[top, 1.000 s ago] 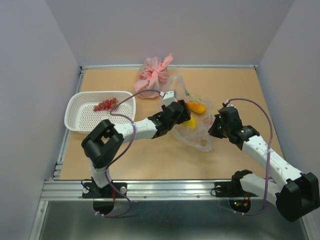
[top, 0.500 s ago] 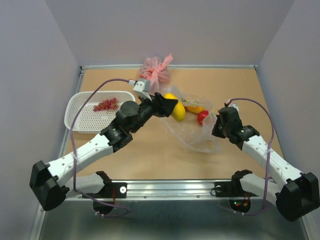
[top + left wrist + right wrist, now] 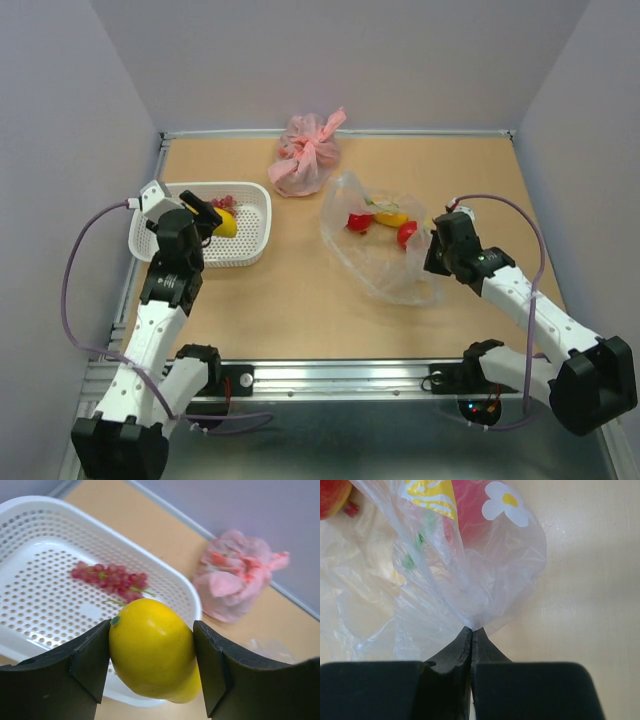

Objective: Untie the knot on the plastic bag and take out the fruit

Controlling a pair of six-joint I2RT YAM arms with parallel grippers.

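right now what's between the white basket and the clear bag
Only bare tabletop separates the white basket from the plastic bag, seen in the top view; the pink bag sits farther back.

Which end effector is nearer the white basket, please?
Left: the left end effector hangs over the white basket; the right end effector pinches the plastic bag, far to its right.

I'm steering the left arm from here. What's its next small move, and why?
Probably move slightly deeper over the white basket, then open the left gripper. It grips the yellow mango above the basket, close to its rim, with the grape bunch already inside. The right gripper pinches the plastic bag's edge.
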